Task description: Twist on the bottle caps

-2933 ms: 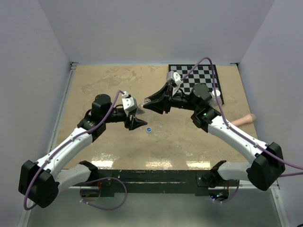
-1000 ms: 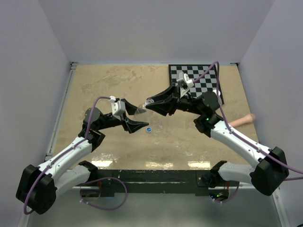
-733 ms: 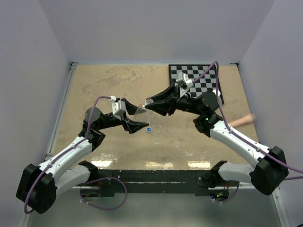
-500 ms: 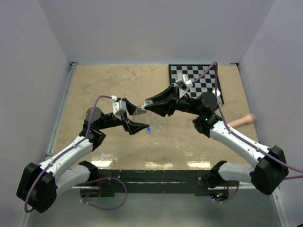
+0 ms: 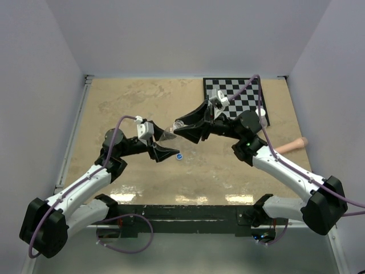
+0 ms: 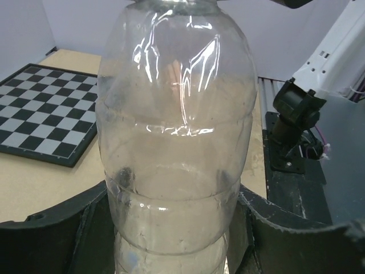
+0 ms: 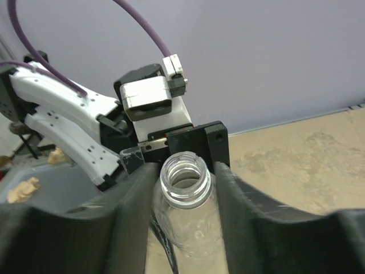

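Observation:
The short clear bottle [image 5: 169, 133] hangs in the air between both arms, uncapped. My left gripper [image 5: 165, 142] is shut on its lower body [image 6: 174, 171], its fingers [image 6: 85, 228] pressing both sides. My right gripper [image 5: 179, 130] is opening around its open threaded neck [image 7: 183, 171], a finger [image 7: 137, 211] on each side. The blue cap [image 5: 179, 156] lies on the table just below the grippers. A small white round thing [image 5: 261, 112], perhaps the white cap, sits at the checkerboard's right edge. The taller labelled bottle stands beneath it.
A black-and-white checkerboard mat [image 5: 239, 94] lies at the back right and also shows in the left wrist view [image 6: 40, 114]. A pinkish stick [image 5: 292, 145] lies at the right edge beside the right arm. The tan table [image 5: 125, 103] has walls on three sides.
The right gripper held the bottle roughly in place. The left gripper turned and rose a little around its lower body. The blue cap has not moved.

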You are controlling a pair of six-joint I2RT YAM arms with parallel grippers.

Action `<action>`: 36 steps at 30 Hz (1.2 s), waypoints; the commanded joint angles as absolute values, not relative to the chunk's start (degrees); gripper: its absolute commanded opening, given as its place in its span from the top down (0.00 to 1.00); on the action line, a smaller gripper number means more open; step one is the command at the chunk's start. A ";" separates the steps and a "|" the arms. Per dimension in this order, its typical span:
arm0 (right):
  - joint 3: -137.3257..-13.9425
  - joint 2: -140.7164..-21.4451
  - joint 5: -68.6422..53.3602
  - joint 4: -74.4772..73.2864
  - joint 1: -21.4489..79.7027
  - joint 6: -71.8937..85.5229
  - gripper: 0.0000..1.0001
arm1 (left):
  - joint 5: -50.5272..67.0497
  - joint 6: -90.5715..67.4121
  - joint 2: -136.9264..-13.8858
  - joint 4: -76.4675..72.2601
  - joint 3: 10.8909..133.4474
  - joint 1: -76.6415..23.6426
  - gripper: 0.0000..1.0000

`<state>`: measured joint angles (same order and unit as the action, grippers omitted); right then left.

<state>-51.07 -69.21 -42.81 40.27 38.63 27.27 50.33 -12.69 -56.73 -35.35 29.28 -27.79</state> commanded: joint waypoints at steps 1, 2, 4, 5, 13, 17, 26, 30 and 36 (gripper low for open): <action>-51.85 -65.84 -39.73 34.38 39.20 22.16 0.40 | 44.75 -6.69 -54.41 -28.15 32.87 -27.33 0.63; -52.38 -65.48 -38.86 32.10 39.20 21.02 0.33 | 42.91 -5.37 -53.71 -26.21 33.22 -27.25 0.64; -53.26 -64.17 -36.49 27.62 39.20 18.47 0.22 | 38.43 -3.18 -52.65 -21.47 34.10 -27.25 0.66; -53.61 -63.73 -35.00 25.51 39.03 17.24 0.19 | 35.45 -2.21 -52.12 -19.18 34.80 -27.25 0.66; -58.44 -63.36 -20.14 5.03 39.11 8.45 0.08 | 9.88 2.20 -45.54 -3.53 35.42 -26.46 0.71; -60.64 -66.70 -15.82 -2.09 39.20 5.80 0.08 | 0.29 1.85 -39.83 -0.36 32.97 -24.88 0.74; -62.40 -80.23 -10.82 -12.21 41.91 4.75 0.09 | -14.06 1.85 -30.86 -2.72 28.48 -23.91 0.76; -63.28 -87.61 -7.21 -12.92 45.00 4.04 0.09 | -12.31 1.93 -29.27 -3.43 27.42 -23.82 0.78; -66.79 -96.67 -2.82 -13.88 49.21 3.78 0.13 | -11.95 2.37 -29.00 -3.25 27.51 -23.82 0.79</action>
